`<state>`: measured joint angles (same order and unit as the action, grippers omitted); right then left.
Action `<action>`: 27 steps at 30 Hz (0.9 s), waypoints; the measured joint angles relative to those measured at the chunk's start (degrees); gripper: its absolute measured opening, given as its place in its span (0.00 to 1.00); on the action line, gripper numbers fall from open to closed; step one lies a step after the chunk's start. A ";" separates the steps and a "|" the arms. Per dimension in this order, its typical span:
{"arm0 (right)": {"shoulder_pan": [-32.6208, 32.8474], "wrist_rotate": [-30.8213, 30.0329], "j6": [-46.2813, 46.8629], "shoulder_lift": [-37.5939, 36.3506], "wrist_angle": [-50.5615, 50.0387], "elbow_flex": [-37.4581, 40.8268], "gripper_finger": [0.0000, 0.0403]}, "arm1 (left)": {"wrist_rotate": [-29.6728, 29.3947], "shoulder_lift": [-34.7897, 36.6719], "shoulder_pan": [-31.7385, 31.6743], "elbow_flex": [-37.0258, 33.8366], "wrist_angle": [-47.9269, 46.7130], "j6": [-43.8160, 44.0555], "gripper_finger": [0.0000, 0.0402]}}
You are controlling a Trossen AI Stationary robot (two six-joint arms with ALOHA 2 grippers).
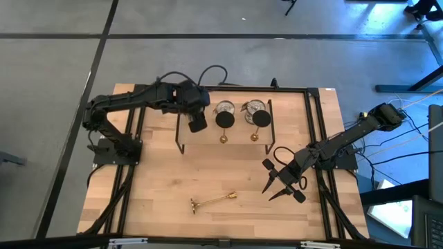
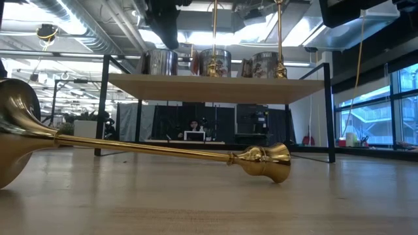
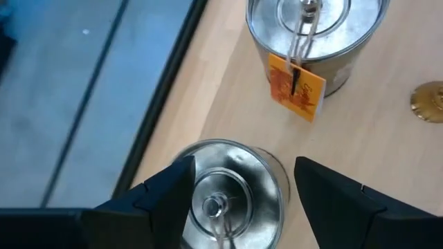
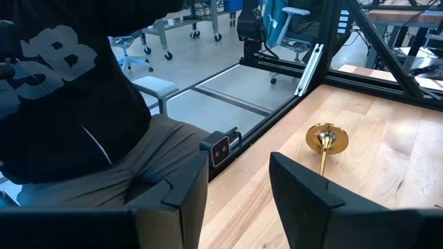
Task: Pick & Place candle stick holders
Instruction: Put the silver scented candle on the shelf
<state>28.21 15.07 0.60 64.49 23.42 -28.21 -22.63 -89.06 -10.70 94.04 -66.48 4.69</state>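
Note:
Three silvery cups stand on a raised wooden shelf [image 1: 208, 149]. One is under my left gripper [image 3: 228, 200]; the other two [image 1: 223, 109] [image 1: 255, 107] are to its right. Two gold sticks [image 1: 225, 128] [image 1: 259, 126] stand upright on the shelf, dark discs up. A third gold stick [image 1: 213, 201] lies on the table, also seen in the low view [image 2: 144, 147]. My left gripper [image 1: 197, 123] is open above the leftmost cup, one finger on each side. My right gripper [image 1: 280, 185] is open and empty, right of the lying stick [image 4: 322, 142]. My left gripper comes at the leftmost cup from above, with one finger [image 3: 169, 197] at one side of its rim [image 3: 266, 166] and the other finger beyond the opposite side. I cannot tell whether either finger touches the cup, which stands upright on the shelf.
The shelf rests on a black wire rack [image 2: 104, 104] with thin legs. An orange tag [image 3: 296, 86] hangs on the second cup. A person in a dark shirt [image 4: 62, 90] sits beyond the table's edge. Bare tabletop [image 1: 159, 180] lies near the lying stick.

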 joint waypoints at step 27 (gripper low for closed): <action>0.02 0.01 0.01 -0.01 -0.02 0.00 0.39 | 3.34 -0.50 -3.53 -0.76 -1.04 0.34 0.61</action>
<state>28.23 15.08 0.62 64.48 23.40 -28.21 -19.30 -89.56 -14.24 93.28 -67.51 5.03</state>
